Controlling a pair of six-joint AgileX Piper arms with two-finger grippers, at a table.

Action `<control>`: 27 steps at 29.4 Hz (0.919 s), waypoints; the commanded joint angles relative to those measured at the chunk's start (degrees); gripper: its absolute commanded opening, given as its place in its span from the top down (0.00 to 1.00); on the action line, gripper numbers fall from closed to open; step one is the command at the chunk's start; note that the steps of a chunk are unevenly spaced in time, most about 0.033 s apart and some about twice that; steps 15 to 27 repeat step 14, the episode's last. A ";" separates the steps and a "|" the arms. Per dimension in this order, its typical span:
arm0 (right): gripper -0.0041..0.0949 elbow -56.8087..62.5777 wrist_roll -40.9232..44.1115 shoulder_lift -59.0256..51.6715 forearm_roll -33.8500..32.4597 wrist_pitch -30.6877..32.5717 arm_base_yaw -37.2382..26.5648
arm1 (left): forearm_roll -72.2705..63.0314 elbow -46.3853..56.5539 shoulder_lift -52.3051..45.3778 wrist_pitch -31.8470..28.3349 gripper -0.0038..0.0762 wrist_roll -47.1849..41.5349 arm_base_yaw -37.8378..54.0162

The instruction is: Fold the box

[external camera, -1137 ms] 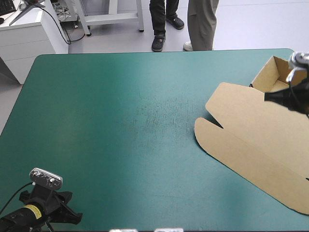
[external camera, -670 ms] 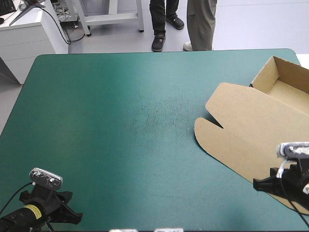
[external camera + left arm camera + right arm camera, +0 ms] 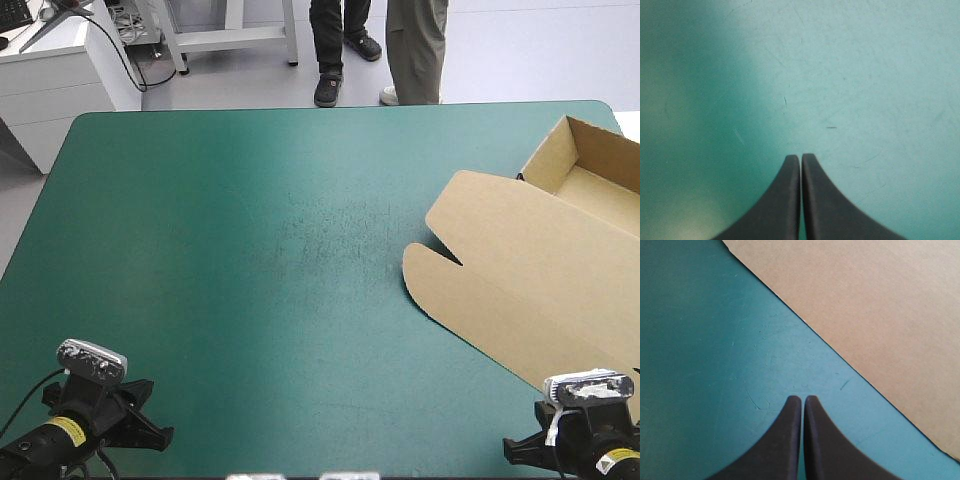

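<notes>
The table, under its teal-green cover, runs to rounded far corners. Faint pale scuffs cloud the cover's middle. In the left wrist view a thin scratch and a short dark fleck mark it; another scratch shows in the right wrist view.

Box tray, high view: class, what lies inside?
Inside the box, only the tray's bare brown floor shows; nothing rests there. Part of the tray runs out of view, unseen.
</notes>
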 commanded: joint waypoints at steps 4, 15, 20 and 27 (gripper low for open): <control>0.96 0.88 -0.88 0.78 4.62 -8.56 0.11 | -2.40 -1.85 0.60 -3.68 0.96 -0.01 -0.14; 0.96 0.75 -0.87 0.78 4.62 -8.47 0.11 | -2.55 -1.85 0.60 -3.79 0.96 -0.27 -0.14; 0.96 0.75 -0.87 0.78 4.62 -8.47 0.11 | -2.55 -1.85 0.60 -3.79 0.96 -0.27 -0.14; 0.96 0.75 -0.87 0.78 4.62 -8.47 0.11 | -2.55 -1.85 0.60 -3.79 0.96 -0.27 -0.14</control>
